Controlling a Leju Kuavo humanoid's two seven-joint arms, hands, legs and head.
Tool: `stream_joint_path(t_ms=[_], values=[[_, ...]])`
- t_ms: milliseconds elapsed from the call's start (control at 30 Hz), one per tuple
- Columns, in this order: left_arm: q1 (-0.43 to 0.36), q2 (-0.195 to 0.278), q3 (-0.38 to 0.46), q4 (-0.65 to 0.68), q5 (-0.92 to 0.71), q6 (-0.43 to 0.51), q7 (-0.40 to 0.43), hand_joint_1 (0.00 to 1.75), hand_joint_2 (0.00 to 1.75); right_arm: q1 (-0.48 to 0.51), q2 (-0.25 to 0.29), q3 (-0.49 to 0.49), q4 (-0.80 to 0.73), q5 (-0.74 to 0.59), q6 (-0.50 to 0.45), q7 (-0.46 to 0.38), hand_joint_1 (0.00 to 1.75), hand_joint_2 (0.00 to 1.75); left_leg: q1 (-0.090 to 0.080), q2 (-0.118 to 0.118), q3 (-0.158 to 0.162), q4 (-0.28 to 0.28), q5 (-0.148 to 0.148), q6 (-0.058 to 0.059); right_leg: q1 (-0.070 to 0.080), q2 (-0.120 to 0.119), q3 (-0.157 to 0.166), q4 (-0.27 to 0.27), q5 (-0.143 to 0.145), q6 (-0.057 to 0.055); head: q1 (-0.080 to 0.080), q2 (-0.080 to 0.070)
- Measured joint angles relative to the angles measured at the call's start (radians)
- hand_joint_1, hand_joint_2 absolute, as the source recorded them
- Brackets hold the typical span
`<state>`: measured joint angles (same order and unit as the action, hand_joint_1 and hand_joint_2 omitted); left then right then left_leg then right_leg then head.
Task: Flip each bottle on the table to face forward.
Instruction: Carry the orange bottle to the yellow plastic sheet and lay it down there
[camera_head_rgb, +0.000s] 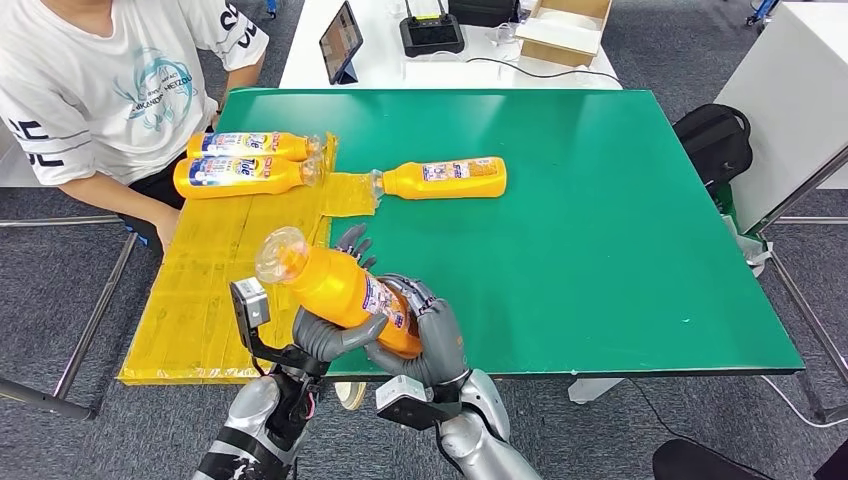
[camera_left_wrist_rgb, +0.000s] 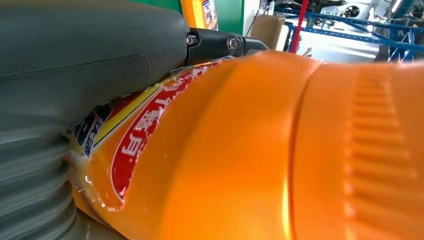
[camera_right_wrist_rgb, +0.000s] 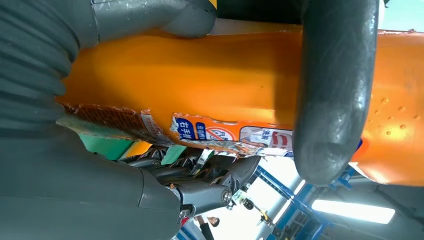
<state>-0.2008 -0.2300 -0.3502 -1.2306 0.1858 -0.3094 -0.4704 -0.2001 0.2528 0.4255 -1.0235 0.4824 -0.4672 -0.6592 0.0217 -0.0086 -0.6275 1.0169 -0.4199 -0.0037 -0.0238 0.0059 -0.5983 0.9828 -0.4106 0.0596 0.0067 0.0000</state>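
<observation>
While both hands grip it, orange bottle (camera_head_rgb: 345, 290) held tilted above table (camera_head_rgb: 620, 250) edge at 6 o'clock, left hand (camera_head_rgb: 325, 335) under, right hand (camera_head_rgb: 425, 335) round base, three more bottles lying at 10–12 o'clock: two (camera_head_rgb: 245, 160) near person (camera_head_rgb: 100, 90), one (camera_head_rgb: 445, 178) w/ cap toward 9.

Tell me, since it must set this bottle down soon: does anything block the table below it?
Nothing visible does. The orange plastic bottle, held by the left hand and right hand, hangs above bare green table.

The held bottle (camera_head_rgb: 340, 290) is glossy orange plastic with a torn paper label, the worktop (camera_head_rgb: 620, 260) matt green, smooth.
</observation>
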Motion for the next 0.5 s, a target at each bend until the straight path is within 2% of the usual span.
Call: stream_joint_path(t_ms=[267,300,333,400,433,500], values=[[0.003,0.000,0.000,0.003,0.005,-0.006,0.001,0.01,1.75,-0.015,0.000,0.010,0.038,-0.006,0.001,0.003,1.75,1.75,0.000,0.000,0.000,0.000,0.000,0.000,0.000,0.000,0.000,0.000,0.000,0.000,0.000,0.000],[0.005,0.000,0.000,0.003,0.006,-0.006,0.001,0.10,1.75,-0.017,0.000,0.012,0.044,-0.007,0.000,0.003,1.75,1.75,0.000,0.000,0.000,0.000,0.000,0.000,0.000,0.000,0.000,0.000,0.000,0.000,0.000,0.000],[0.006,0.000,0.000,0.003,0.006,-0.006,0.001,0.48,1.75,-0.019,0.000,0.013,0.049,-0.007,0.000,0.003,1.75,1.75,0.000,0.000,0.000,0.000,0.000,0.000,0.000,0.000,0.000,0.000,0.000,0.000,0.000,0.000],[0.007,0.001,0.000,0.003,0.007,-0.006,0.002,1.34,1.75,-0.022,0.001,0.014,0.056,-0.008,0.000,0.003,1.75,1.75,0.000,0.000,0.000,0.000,0.000,0.000,0.000,0.000,0.000,0.000,0.000,0.000,0.000,0.000],[0.007,0.001,0.000,0.003,0.010,-0.005,0.002,1.69,1.75,-0.024,0.001,0.015,0.059,-0.008,0.000,0.004,1.75,1.75,0.000,0.000,0.000,0.000,0.000,0.000,0.000,0.000,0.000,0.000,0.000,0.000,0.000,0.000],[0.007,0.001,0.000,0.003,0.015,-0.004,0.004,1.75,1.75,-0.027,0.001,0.016,0.064,-0.008,0.000,0.006,1.75,1.75,0.000,0.000,0.000,0.000,0.000,0.000,0.000,0.000,0.000,0.000,0.000,0.000,0.000,0.000]])
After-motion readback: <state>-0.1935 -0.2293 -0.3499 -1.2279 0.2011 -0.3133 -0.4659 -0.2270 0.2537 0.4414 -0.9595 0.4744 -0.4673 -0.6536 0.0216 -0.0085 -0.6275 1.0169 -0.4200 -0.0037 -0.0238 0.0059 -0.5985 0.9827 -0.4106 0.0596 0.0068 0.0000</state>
